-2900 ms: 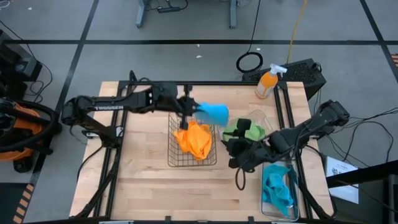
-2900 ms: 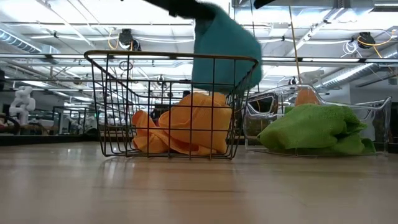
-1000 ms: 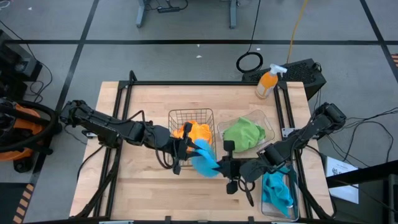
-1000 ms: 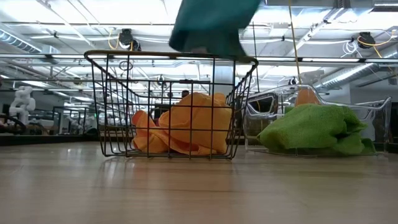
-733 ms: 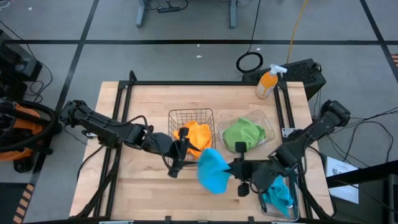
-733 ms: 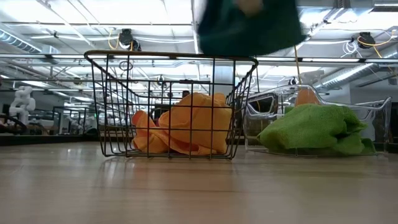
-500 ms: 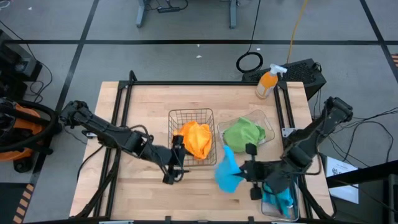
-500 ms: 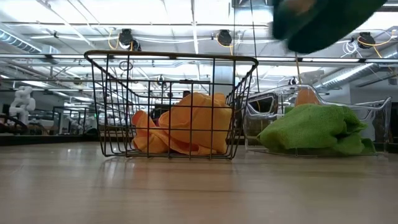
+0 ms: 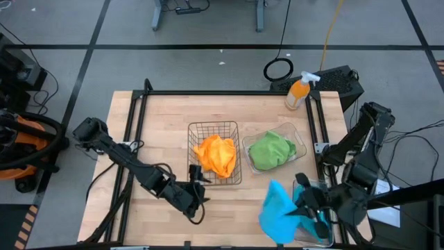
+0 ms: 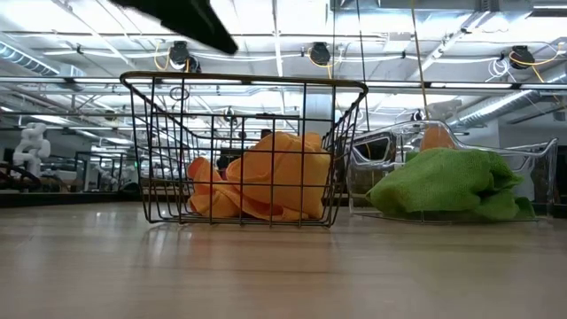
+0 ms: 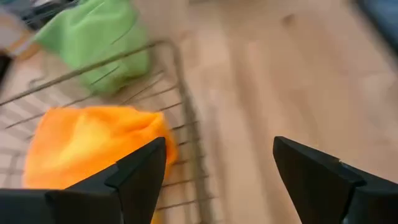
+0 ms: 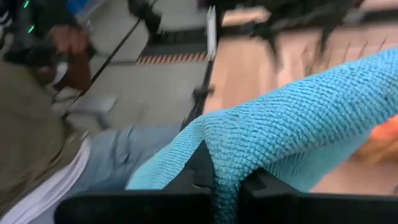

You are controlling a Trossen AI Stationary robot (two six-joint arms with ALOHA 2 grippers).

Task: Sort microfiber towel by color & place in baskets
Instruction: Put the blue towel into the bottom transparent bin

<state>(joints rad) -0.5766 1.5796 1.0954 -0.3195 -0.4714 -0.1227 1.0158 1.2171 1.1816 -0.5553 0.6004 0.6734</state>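
My right gripper (image 9: 303, 208) is shut on a bright blue microfiber towel (image 9: 277, 217) above the table's near right corner, beside the clear rectangular bin (image 9: 320, 236). The arm hides most of the bin. The copper wire basket (image 9: 215, 154) holds an orange towel (image 10: 257, 177). The clear tub (image 9: 274, 149) holds green towels (image 10: 443, 182). My left gripper (image 9: 198, 194) stands open and holds nothing, just in front of the wire basket's near side. Its wrist view shows the basket and an orange towel (image 11: 93, 146) ahead of the fingers. My right gripper pinches a bunched fold of the blue towel (image 12: 227, 165) between its two fingers. The fingers come from the table's right, slanting down. The rest of the towel (image 12: 298, 118) spreads out beyond the fingers, lifted clear of the table.
An orange spray bottle (image 9: 298, 92) and a black box (image 9: 340, 82) stand at the far right corner. Bare wood lies left of the wire basket and along the near edge. A seated person (image 12: 56, 143) shows beyond the table in the right wrist view.
My left gripper has let go of the blue towel and drawn back down toward the table's near left. My right gripper has taken the towel over and carried it, clear of the table, toward the near right corner by the bin, rolling as it went.
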